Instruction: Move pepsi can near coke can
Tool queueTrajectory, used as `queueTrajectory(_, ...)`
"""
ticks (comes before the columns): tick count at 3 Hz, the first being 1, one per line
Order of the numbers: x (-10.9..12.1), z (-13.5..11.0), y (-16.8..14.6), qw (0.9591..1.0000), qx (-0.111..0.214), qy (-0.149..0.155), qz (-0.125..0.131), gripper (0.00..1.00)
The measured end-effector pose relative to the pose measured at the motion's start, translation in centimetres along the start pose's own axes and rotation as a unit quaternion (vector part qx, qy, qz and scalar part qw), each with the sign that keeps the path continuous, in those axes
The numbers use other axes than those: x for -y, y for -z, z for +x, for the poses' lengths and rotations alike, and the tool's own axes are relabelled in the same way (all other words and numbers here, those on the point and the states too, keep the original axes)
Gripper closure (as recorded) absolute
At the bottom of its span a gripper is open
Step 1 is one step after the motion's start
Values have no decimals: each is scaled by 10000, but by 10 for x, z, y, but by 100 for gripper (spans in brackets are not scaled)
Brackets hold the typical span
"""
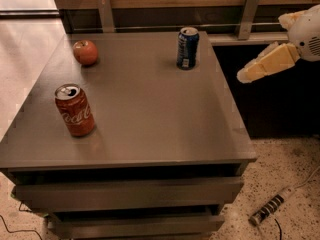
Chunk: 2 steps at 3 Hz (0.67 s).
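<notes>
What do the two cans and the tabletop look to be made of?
Pepsi can: thin metal, likely aluminium, with glossy blue print and a shiny silver rim. Coke can: the same, with glossy red print and a silver top. Tabletop: matte grey, probably laminate or painted board, showing only soft reflections. The gripper hangs off the table's right side, beyond the pepsi can.

The pepsi can, upper centre, is dark blue with a small white label patch and a silver top. The coke can, at left, is red with white script, and the apple, upper left, is red with a paler blush. The gripper, pale cream-yellow, hangs at the upper right beside the matte grey-brown table, above beige, dark-speckled floor.
</notes>
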<state>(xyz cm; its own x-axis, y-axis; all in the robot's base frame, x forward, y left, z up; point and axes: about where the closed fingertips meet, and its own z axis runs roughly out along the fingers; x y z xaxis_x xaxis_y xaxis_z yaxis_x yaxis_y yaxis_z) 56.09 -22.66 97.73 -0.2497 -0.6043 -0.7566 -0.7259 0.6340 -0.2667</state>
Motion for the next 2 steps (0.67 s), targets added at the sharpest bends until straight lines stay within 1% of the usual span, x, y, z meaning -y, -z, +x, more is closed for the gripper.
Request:
queueTrajectory(1,17,-10,-17,9976,543,-307,316,0)
queueTrajectory(2,27,-28,-35,9929,924,-420,625,0)
